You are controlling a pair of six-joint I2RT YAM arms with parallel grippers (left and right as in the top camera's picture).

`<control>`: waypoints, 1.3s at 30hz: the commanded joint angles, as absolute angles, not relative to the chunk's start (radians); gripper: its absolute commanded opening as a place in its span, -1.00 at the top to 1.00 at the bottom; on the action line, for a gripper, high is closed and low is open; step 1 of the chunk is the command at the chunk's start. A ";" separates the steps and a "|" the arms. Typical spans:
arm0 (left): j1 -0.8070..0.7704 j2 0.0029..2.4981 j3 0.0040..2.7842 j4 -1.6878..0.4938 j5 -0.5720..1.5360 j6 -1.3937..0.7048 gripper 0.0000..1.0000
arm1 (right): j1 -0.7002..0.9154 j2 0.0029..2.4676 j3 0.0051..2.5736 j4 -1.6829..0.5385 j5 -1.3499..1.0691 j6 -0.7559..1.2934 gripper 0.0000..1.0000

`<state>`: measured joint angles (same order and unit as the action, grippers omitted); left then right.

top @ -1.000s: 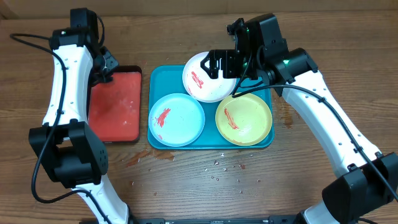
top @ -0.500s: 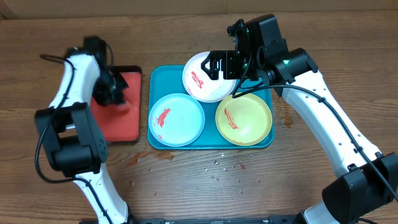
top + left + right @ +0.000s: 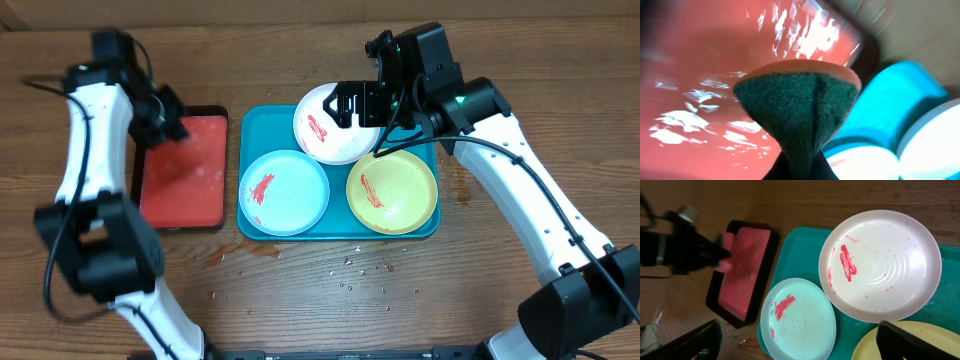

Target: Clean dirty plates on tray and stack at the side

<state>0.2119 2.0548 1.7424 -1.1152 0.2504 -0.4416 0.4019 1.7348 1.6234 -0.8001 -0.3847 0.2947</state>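
The turquoise tray (image 3: 252, 125) holds three smeared plates: white (image 3: 325, 135) at the back, light blue (image 3: 285, 192) front left, yellow-green (image 3: 392, 190) front right. They also show in the right wrist view: white (image 3: 880, 265), light blue (image 3: 797, 320), yellow-green (image 3: 880, 340). My left gripper (image 3: 165, 128) is over the back left of the red tray (image 3: 185, 170), shut on a green-faced sponge (image 3: 799, 107). My right gripper (image 3: 355, 103) hangs open and empty above the white plate's back edge.
The red tray with dark rim (image 3: 742, 270) lies left of the turquoise tray and looks wet (image 3: 700, 100). Crumbs and a sauce spot (image 3: 350, 270) lie on the wooden table in front of the turquoise tray. A stain (image 3: 462, 190) marks the table to the right.
My left arm has swung over the red tray, in toward its middle and now back to its back left corner, the sponge still held. The right arm and plates have not moved.
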 commanded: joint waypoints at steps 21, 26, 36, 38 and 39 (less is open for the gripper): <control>0.212 1.926 1.798 -1.304 0.331 -0.313 0.91 | 0.472 2.012 1.600 -0.863 -0.359 0.316 -0.39; 0.130 1.926 1.781 -1.290 0.233 -0.314 0.92 | 0.495 2.091 1.600 -0.855 -0.358 0.316 -0.40; -0.001 1.926 1.779 -1.251 0.173 -0.322 0.92 | 0.501 2.125 1.571 -0.832 -0.360 0.339 0.01; -0.014 1.926 1.779 -1.241 0.173 -0.321 0.92 | 0.507 2.129 1.571 -0.830 -0.359 0.338 0.01; -0.017 1.926 1.779 -1.238 0.174 -0.322 0.91 | 0.512 2.134 1.571 -0.829 -0.360 0.338 0.01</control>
